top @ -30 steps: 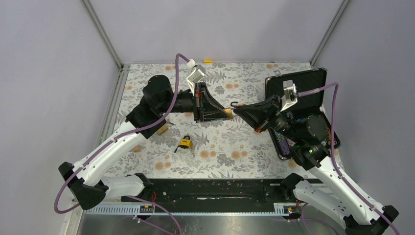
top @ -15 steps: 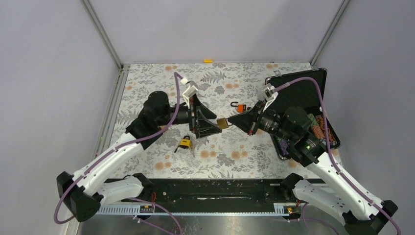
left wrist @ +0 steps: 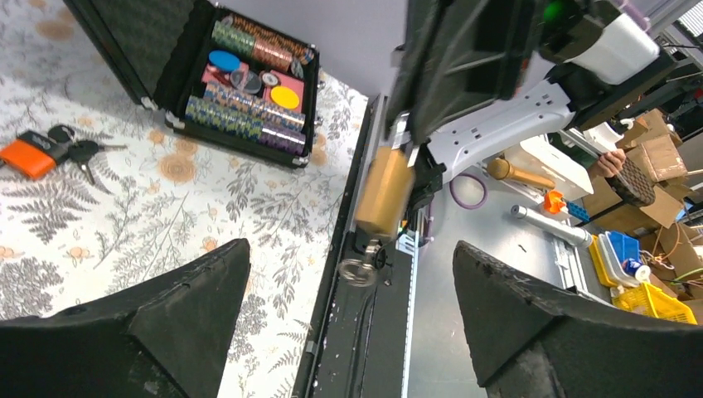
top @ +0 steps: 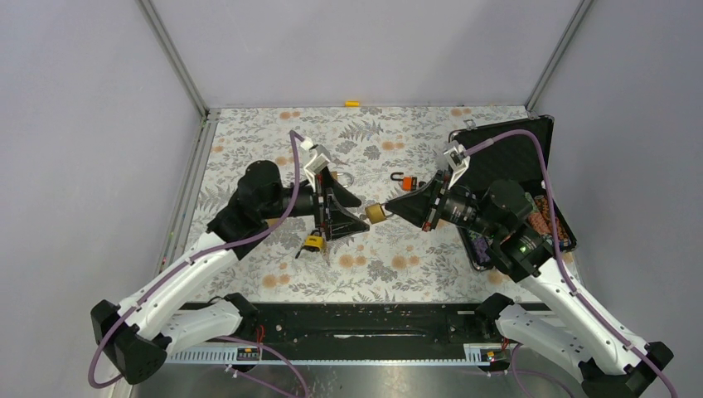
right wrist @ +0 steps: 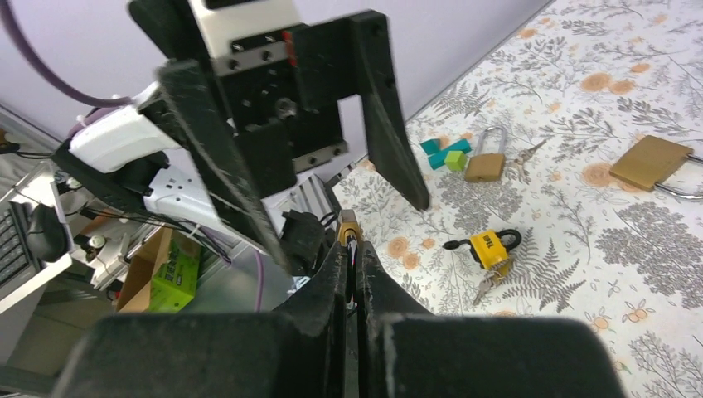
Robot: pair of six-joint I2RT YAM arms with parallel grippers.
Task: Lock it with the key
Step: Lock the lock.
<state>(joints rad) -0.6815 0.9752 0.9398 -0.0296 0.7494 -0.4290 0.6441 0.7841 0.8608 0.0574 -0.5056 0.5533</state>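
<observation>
Two grippers meet nose to nose over flowery tablecloth (top: 398, 265). On one side, right gripper (top: 390, 209) pinched tight on small brass padlock (left wrist: 384, 189) — held up in air, long side up-down, silver key sticking out of bottom end. Opposite, left gripper (top: 361, 215) wide open, holding nothing. Padlock sits straight ahead, just past its fingertips, lined up with gap — so this arm nearer key. Half second back it sat closer in; now backed off a little, padlock hardly moved.
</observation>
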